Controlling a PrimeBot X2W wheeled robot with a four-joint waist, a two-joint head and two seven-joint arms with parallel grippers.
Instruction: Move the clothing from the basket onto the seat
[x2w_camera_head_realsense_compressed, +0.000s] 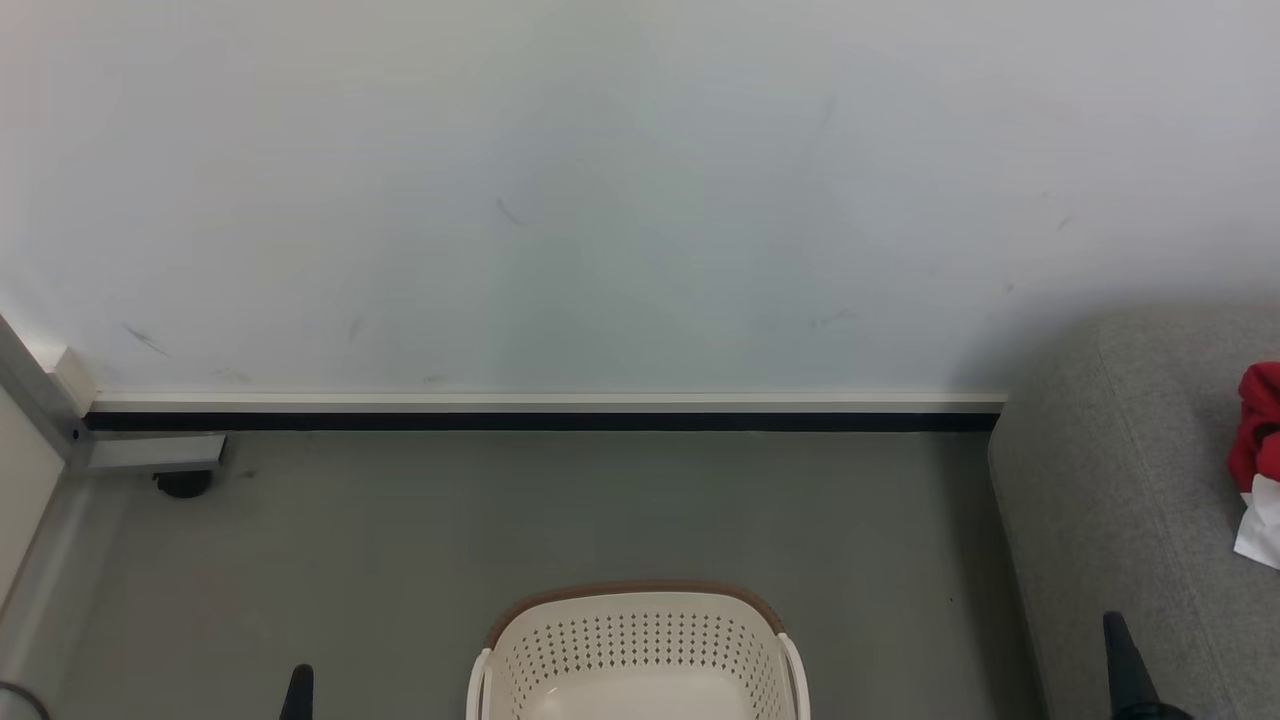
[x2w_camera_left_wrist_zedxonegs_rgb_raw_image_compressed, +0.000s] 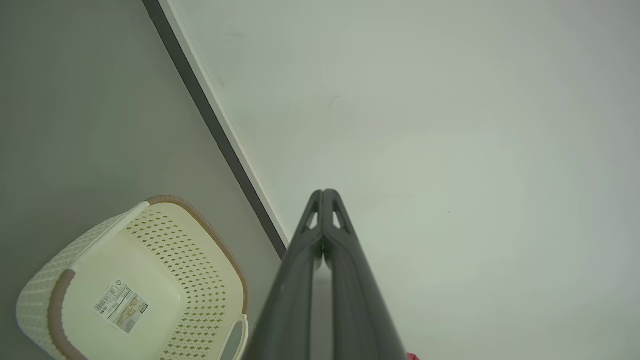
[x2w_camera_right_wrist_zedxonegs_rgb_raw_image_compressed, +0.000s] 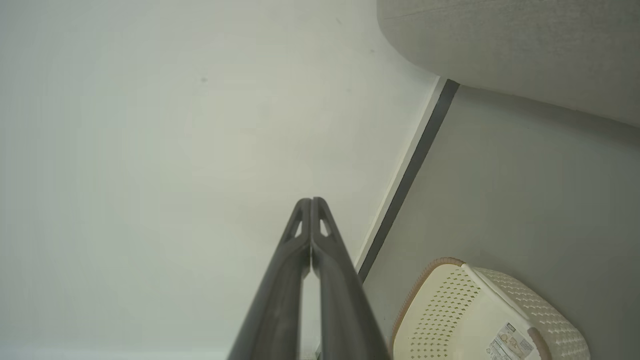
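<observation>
red clothing on the grey sofa should be soft, light, pinchable at any bunched fold; laundry basket looks empty; left claw and right claw closed, empty.

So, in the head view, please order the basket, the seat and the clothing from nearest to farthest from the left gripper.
Measured from the left gripper, at the lower left:
1. The basket, just to its right, at the bottom middle.
2. The seat, beyond the basket, on the right side.
3. The clothing, lying on the seat, at the far right edge.
</observation>
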